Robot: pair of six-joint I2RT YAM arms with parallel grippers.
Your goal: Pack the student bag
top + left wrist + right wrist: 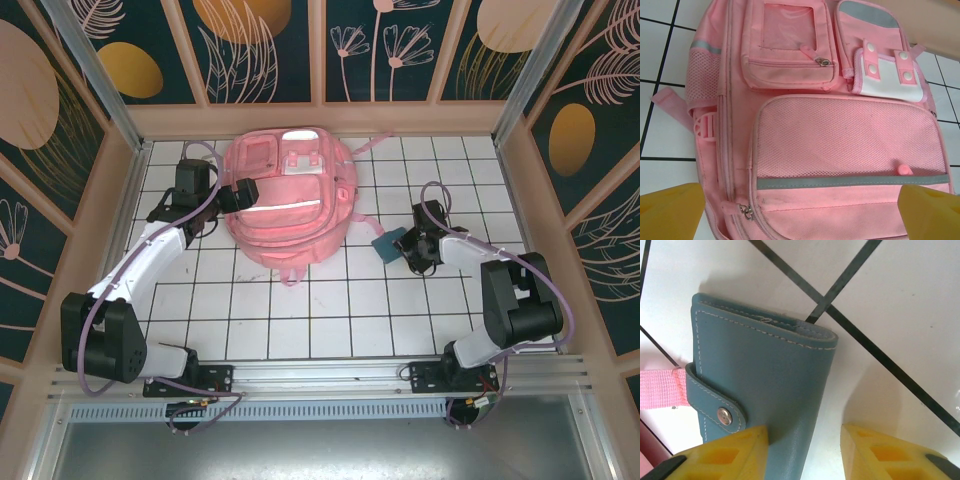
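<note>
right hand [805, 455] low over the desk [330, 320], fingers [720, 452] half-spread astride one end of a teal wallet [760, 370]. One finger overlaps the leather and a gap shows on the other side, so it's not clamped. Wallet lies flat, right of the desk's centre, with a pink strap [657, 390] touching its snap-tab edge. left hand [800, 220] is wide, nothing in it, above the mesh pocket [845, 135] of the student bag [285, 195]. Bag lies front-up by the desk's far edge, left of centre. Wallet sits just beside its right side.
</note>
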